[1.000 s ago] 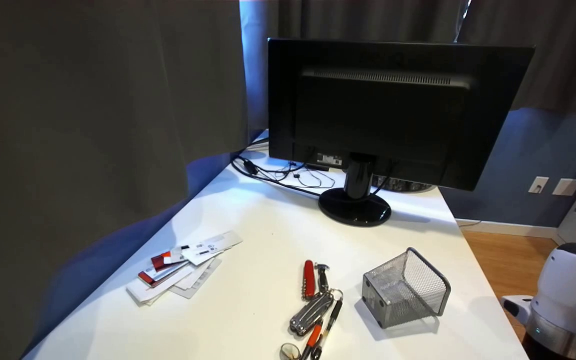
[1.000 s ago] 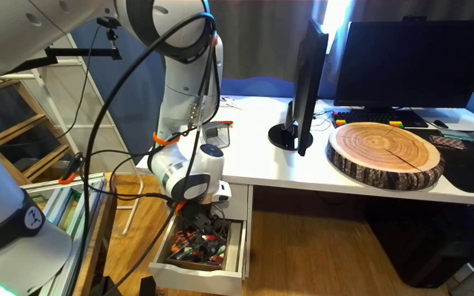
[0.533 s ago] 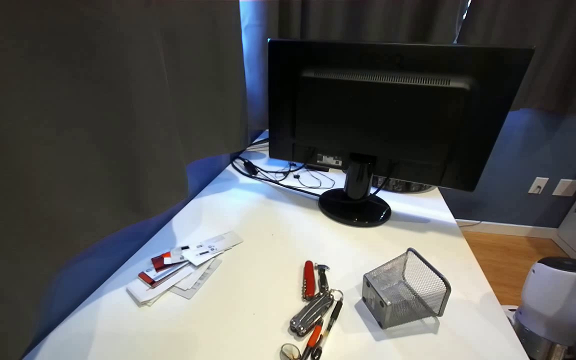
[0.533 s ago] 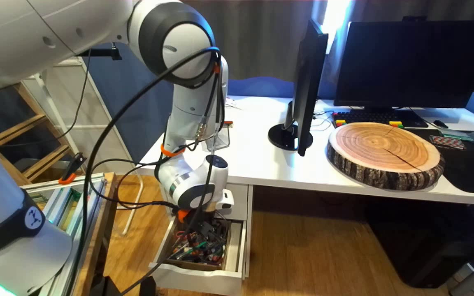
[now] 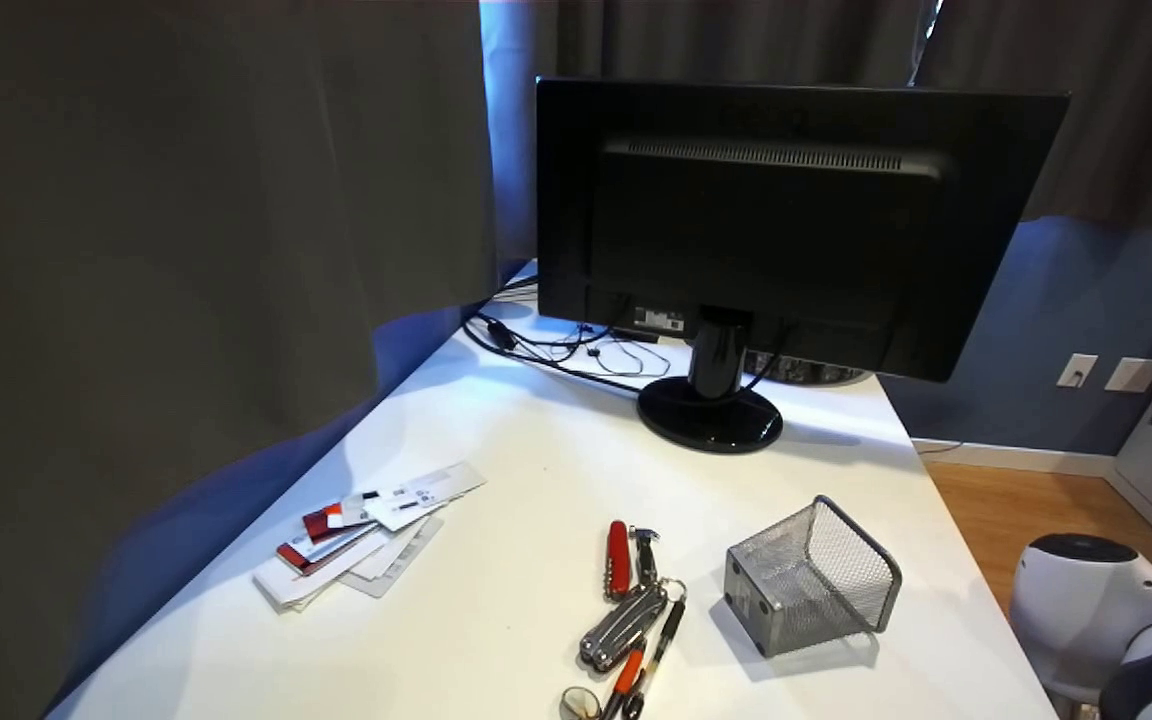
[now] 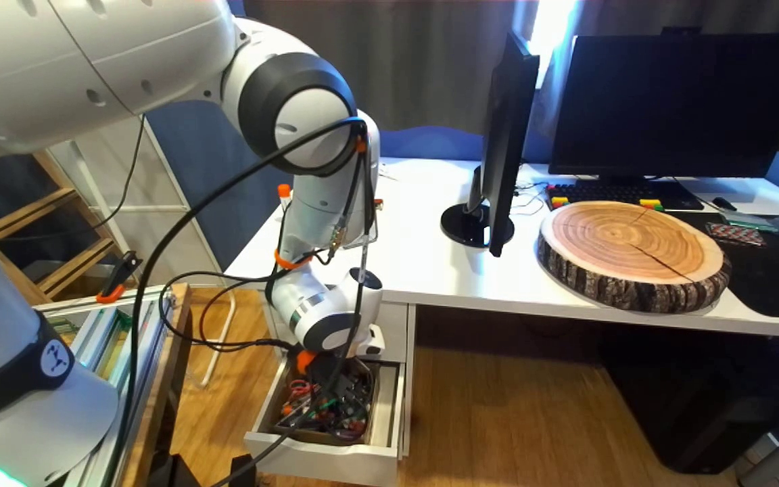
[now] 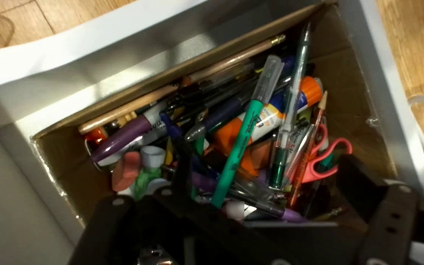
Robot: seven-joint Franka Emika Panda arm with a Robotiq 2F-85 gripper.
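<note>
The gripper hangs low over a crowded cardboard box, its jaws spread wide and holding nothing; whether a fingertip touches anything below cannot be told. Between the jaws, as the wrist view shows it, a green marker with a clear cap lies slantwise on top of the pile. Just beside it rests a clear pen with a dark green end, then a red pencil next to scissors with pink handles. An orange-and-white tube lies beneath the green marker and the clear pen. Toward the opposite end of the box from the scissors are a pink eraser and a purple marker, and a wooden pencil runs along the box's wall. The box sits in a white drawer, pulled out from the desk, and the arm reaches down above it just beside the desk's edge.

On the desk, in an exterior view, a mesh basket lies on its side, with a multitool and a red knife near it and a spread of papers well apart. Farther off, a monitor stands in both exterior views. Past it, a round wood slab rests on the desk, with a second monitor behind it and grey curtains at the back.
</note>
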